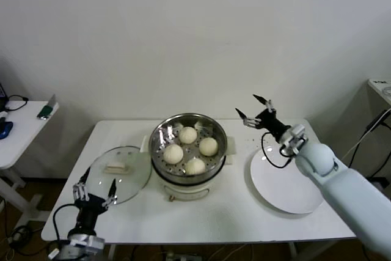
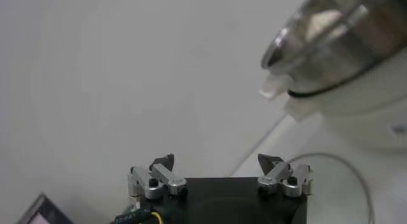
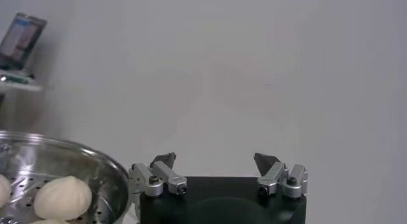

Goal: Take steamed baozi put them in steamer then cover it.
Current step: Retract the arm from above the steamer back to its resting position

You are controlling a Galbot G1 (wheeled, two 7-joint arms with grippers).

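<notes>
From the head camera I see four smooth, matte baozi inside the shiny perforated steamer at mid-surface. The clear glass cover lies flat toward the surface's left edge, a flat white plate toward the right. My left hand hovers wide open and empty by the front-left corner; my right hand, equally spread and empty, hangs above the back edge.

Left wrist: the steamer's rim looks blurred, I think.

Right wrist: some buns on the holed floor.
</notes>
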